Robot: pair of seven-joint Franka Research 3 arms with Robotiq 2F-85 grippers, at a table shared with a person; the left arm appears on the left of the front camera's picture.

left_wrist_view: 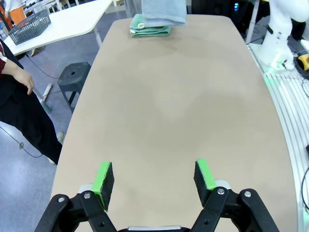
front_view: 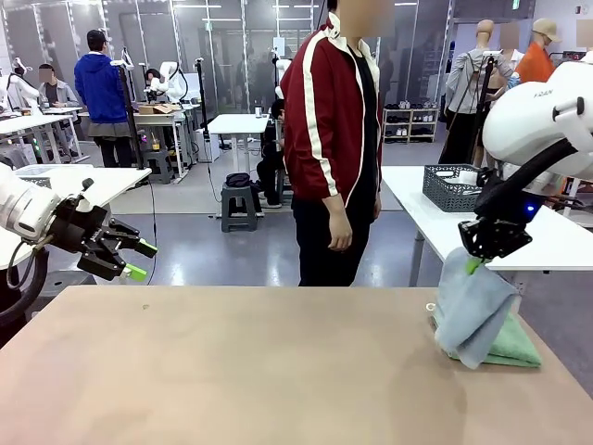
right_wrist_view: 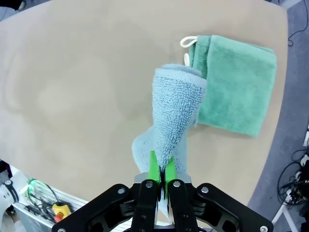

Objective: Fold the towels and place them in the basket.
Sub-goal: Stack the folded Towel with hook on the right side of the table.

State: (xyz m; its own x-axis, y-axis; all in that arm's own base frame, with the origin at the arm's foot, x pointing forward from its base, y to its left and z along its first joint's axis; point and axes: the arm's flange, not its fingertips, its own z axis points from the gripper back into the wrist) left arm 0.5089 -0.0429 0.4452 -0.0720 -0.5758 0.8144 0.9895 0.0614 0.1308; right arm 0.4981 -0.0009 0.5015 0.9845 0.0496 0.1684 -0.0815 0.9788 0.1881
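Note:
My right gripper is shut on the light blue towel, which hangs folded from its fingers above the table's right end. Under it the mint green towel lies folded flat, its white loop at one corner. In the left wrist view both towels sit at the table's far end. My left gripper is open and empty, raised over the table's left end. The dark grey basket stands on a white table behind.
A person in a red jacket stands at the far side, hand hanging down. The brown tabletop is bare between the arms. A black stool stands off the table's far edge. My right arm's white base is beside the table.

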